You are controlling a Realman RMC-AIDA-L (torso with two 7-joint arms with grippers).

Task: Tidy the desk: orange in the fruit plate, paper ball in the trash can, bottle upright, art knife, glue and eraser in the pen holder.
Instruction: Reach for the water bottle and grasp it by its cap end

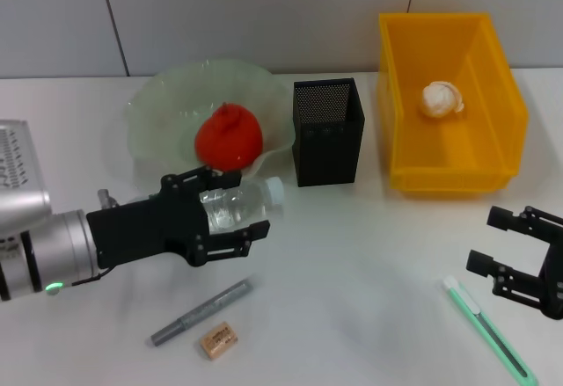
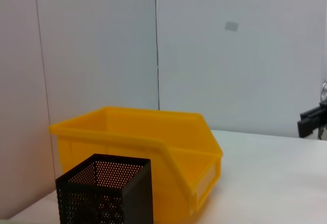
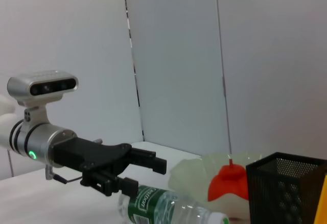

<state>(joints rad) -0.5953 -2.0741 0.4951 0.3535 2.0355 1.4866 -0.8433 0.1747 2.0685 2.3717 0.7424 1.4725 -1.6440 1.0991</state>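
Bottle (image 1: 236, 207) lies on its side before the plate (image 1: 158, 113), below the left gripper's (image 1: 230, 213) spread jaws; a shallow grip on the round plastic could squirt it into the orange (image 1: 228, 136). Right gripper (image 1: 494, 245) open, idle.

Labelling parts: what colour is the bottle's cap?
White; the bottle cap shows best in the head view.

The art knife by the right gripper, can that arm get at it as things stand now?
Probably yes. The art knife lies flat on the table just beside the right gripper, whose fingers are open, and nothing lies between them. The left gripper is busy above the bottle, well away.
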